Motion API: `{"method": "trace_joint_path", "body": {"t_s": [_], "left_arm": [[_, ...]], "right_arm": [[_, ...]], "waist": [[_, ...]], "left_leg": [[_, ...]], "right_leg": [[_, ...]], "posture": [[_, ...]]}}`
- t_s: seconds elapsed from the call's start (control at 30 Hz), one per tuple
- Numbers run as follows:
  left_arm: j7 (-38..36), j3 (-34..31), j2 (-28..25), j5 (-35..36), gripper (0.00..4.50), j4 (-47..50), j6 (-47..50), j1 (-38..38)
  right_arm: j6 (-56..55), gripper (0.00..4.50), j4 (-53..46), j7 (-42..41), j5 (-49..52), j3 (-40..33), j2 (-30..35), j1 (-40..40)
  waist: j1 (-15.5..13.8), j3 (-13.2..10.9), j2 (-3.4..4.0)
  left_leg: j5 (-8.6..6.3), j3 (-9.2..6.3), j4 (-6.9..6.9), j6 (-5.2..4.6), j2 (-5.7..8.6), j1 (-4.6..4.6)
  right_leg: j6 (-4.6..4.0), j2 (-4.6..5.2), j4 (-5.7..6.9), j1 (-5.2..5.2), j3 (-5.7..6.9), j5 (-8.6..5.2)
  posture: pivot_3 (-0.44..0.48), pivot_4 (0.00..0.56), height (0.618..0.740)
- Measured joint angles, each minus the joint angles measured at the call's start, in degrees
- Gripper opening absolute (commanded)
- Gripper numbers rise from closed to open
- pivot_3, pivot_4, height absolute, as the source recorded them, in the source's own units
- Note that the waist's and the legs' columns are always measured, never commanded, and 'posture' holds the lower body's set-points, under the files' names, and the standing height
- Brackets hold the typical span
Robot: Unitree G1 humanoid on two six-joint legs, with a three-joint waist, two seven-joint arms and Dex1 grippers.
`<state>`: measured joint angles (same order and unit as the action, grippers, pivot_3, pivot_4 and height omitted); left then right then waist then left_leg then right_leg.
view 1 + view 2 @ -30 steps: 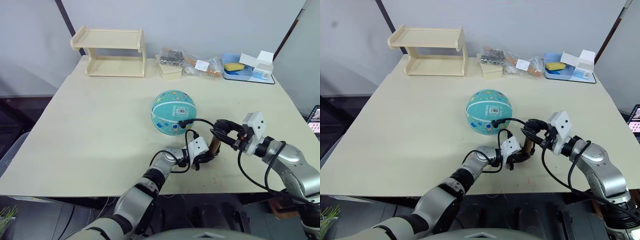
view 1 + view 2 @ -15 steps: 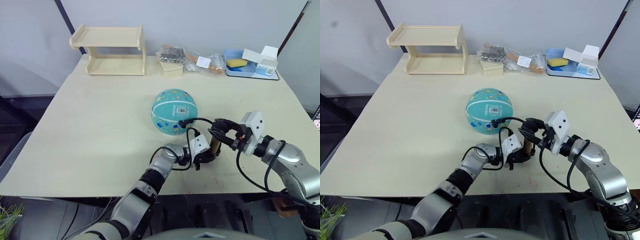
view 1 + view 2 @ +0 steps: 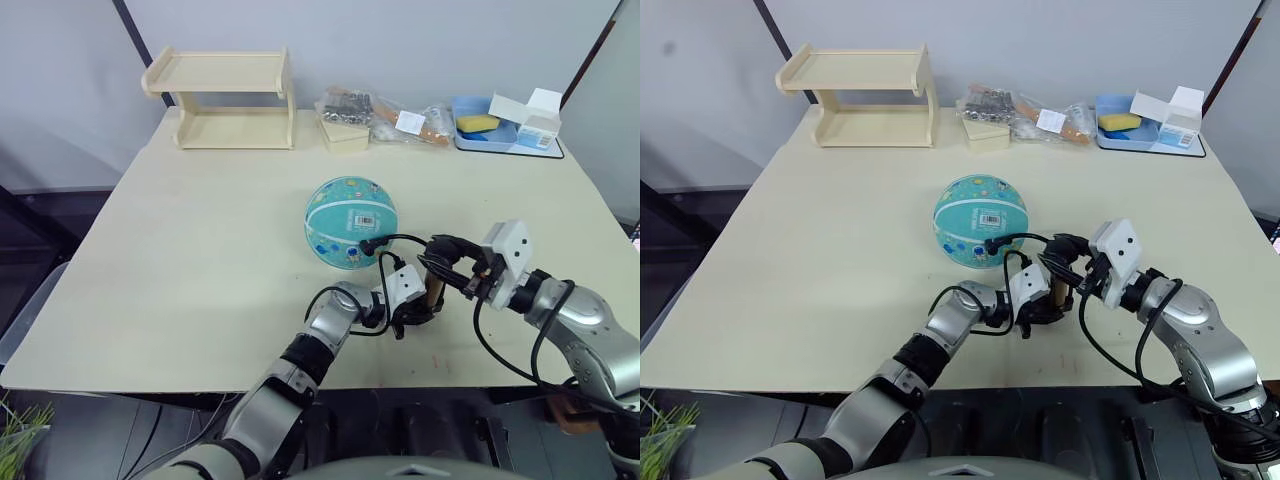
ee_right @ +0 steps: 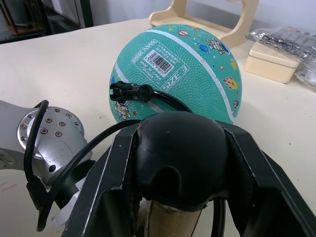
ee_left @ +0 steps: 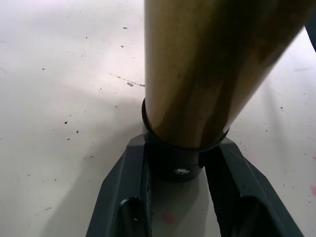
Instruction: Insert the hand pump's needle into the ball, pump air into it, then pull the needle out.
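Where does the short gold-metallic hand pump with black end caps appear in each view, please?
Left eye view: hand pump near the beige table's front edge.
Right eye view: same place.
Left wrist view: its gold barrel, close up.
Right wrist view: its black handle, close up.
Shared landmark: that table.

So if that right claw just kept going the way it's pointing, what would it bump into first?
Most likely the ball. The right gripper, closed on the hand pump handle, points straight at it across bare table; the depth between them is hard to judge.

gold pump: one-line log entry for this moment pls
left pincer: shut on gold-metallic hand pump base | right pincer: on black handle | hose fitting at teal rubber ball
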<state>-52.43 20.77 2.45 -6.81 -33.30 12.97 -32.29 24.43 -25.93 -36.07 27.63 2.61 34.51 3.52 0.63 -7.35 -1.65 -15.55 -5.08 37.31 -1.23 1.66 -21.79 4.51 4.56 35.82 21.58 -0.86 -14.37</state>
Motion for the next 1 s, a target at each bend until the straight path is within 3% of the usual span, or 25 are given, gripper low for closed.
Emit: {"method": "trace_joint_path", "body": {"t_s": [0.13,0.6,1.0], "left_arm": [[-1.4,0.2,-0.8,1.6,4.45,4.9,2.5,0.3],[-7.9,3.3,-9.3,5.1,4.50,16.9,3.8,7.0],[-10.3,2.0,-15.0,12.6,4.50,28.9,2.8,15.2]], "right_arm": [[0.2,1.65,-0.4,0.3,0.1,-0.3,0.0,-0.5],[3.4,1.65,-0.2,-3.6,2.4,-3.7,5.0,0.4],[7.7,1.65,-0.1,-6.2,3.5,-4.3,7.4,4.0]], "waist": [[0.1,0.0,-0.02],[-0.1,-0.3,0.26],[-0.4,-1.1,0.45]], "left_leg": [[0.01,0.04,0.06,-0.01,0.01,0.05],[0.01,0.03,0.09,-0.01,0.01,-0.02],[0.01,0.03,0.10,-0.02,0.06,-0.14]], "right_leg": [[0.19,0.03,0.00,-0.05,-0.04,-0.10],[-0.13,0.10,0.01,-0.01,-0.07,0.02],[-0.25,0.45,0.00,0.08,-0.06,-0.03]], "posture": [[0.000,0.150,0.740],[0.000,0.150,0.740],[0.000,0.150,0.740]]}}
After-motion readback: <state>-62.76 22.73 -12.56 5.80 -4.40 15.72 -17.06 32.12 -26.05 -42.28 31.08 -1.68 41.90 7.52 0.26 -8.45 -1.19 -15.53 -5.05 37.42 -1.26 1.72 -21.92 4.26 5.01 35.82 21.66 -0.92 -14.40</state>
